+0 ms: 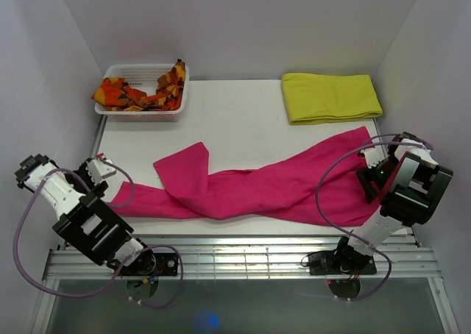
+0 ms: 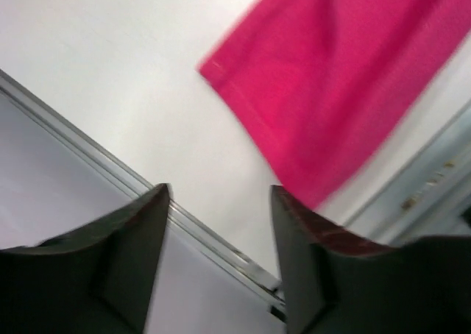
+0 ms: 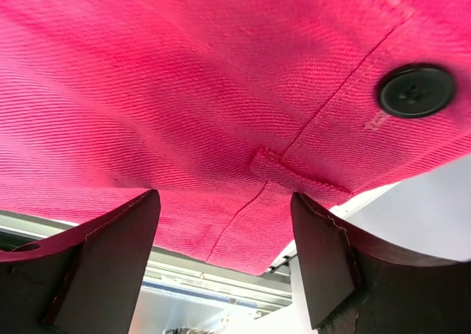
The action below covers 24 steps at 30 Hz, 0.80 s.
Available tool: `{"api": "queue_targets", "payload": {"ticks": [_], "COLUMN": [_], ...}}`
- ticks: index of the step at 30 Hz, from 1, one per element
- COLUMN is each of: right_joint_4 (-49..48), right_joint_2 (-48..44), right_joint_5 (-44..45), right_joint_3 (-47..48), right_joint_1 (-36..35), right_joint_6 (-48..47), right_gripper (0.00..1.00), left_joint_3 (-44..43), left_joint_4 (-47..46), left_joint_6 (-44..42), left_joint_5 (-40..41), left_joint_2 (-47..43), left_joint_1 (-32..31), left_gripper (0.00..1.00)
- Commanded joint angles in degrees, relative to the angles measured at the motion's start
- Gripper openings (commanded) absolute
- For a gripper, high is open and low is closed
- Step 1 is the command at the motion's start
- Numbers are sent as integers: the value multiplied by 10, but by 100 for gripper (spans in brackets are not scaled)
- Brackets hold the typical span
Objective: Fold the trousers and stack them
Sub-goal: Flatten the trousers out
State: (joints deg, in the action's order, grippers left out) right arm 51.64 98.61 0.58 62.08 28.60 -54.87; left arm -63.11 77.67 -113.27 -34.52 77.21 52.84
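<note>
You are, it seems, laying the trousers [image 1: 272,187] out for folding. Left gripper [image 2: 219,201] and right gripper [image 3: 224,209] are hanging released, grasping nothing; the next move is probably calling for gripping both ends.

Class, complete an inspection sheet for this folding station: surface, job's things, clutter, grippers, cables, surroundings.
Surface: white table, cloth lying across it.
Job's things: magenta trousers unfolded, legs twisted, stretched along the near side; black button at the right end.
Clutter: yellow cloth far right; white basket far left holding orange-and-red patterned cloth.
Grippers: left gripper open, empty, near a leg hem; right gripper open by the waistband.
Cables: purple cables loop off both arms; the right one hangs over the trousers.
Surroundings: white walls; slatted rail at the near edge.
</note>
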Motion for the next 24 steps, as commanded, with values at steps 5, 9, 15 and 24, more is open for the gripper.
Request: {"api": "queue_targets", "payload": {"ticks": [5,9,15,24], "right_joint_4": [27,36,29,24], "right_joint_2": [-25,-15,-17,-6], "right_joint_5": [-32,-32,-37,-54], "right_joint_3": [30,57,56,75], "right_joint_1": [1,1,0,0], "right_joint_6": [-38,-28,-16,-2], "right_gripper": [77,77,77,75], "left_joint_3": [-192,-175,-58,-71], "left_joint_4": [23,-103,-311,-446], "left_joint_6": [68,196,377,501], "left_joint_5": [-183,-161,-59,31], "left_joint_2": [137,145,150,241], "left_joint_1": [-115,-211,-370,-506], "left_gripper": [98,98,98,94]}}
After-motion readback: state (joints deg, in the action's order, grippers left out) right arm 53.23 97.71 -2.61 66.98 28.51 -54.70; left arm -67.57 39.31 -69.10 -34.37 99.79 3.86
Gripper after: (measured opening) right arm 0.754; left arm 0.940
